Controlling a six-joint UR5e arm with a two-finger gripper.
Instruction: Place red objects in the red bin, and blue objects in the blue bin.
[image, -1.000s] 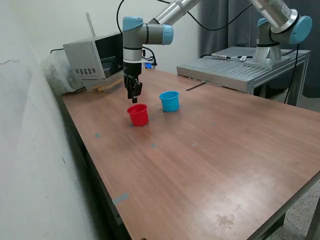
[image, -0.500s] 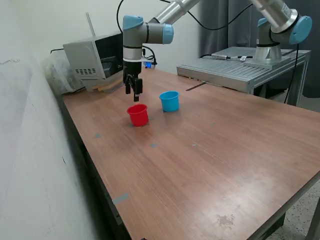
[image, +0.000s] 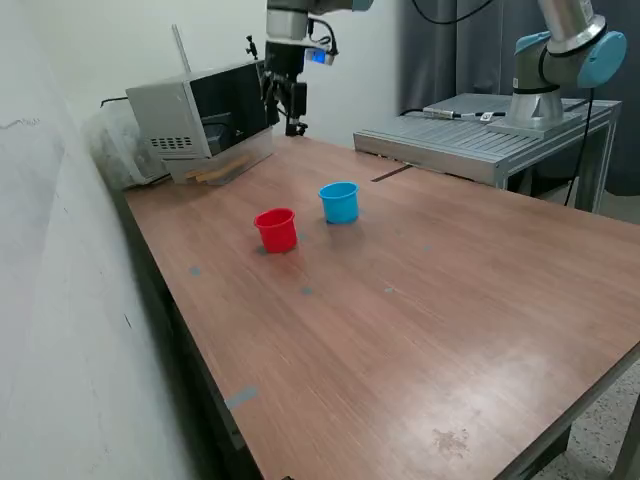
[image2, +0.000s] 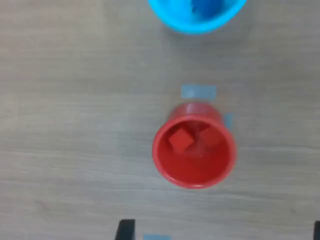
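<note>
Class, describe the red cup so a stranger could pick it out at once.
On the brown wooden table, two small plastic cups stand side by side. The red cup is the one toward the exterior view's left; unlike the blue cup, it holds two red cubes.

Grey arm with a black gripper

In the exterior view the arm (image: 290, 12) shows a pale grey wrist segment with a small blue-lit patch on its side. Below it hangs the gripper (image: 291, 112), black and slim, with two thin dark fingers. In the wrist view only two dark fingertips (image2: 125, 230) show at the frame edge, blurred.
</note>
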